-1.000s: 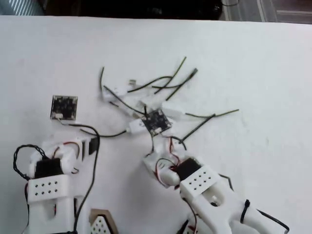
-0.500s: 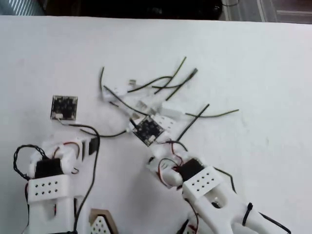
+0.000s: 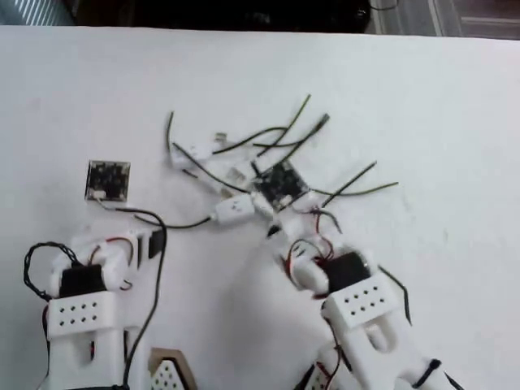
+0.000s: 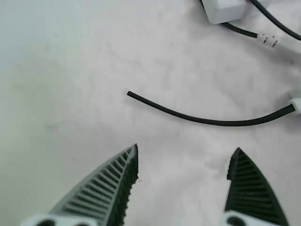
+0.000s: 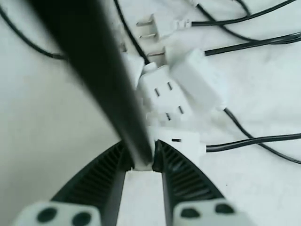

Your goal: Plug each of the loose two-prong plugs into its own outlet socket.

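A plug (image 5: 142, 165) — judged light, stiff and best held by its body, not its springy cord (image 5: 94, 61) — was pinched in the right gripper (image 5: 142, 153) just before the slotted outlet socket (image 5: 162, 96), while the left gripper (image 4: 183, 162) was held spread over the table (image 4: 56, 70).

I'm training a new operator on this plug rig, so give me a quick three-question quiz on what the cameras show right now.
1. True or false: the left gripper is open, with a black cable lying ahead of it on the table.
2. What is the right gripper shut on? A) a black cord B) a screwdriver C) nothing
3. Fill in: the two-prong plug lying near the white socket block has its prongs ___ (bare or inserted).
Key: 1 true; 2 A; 3 bare, in no socket.
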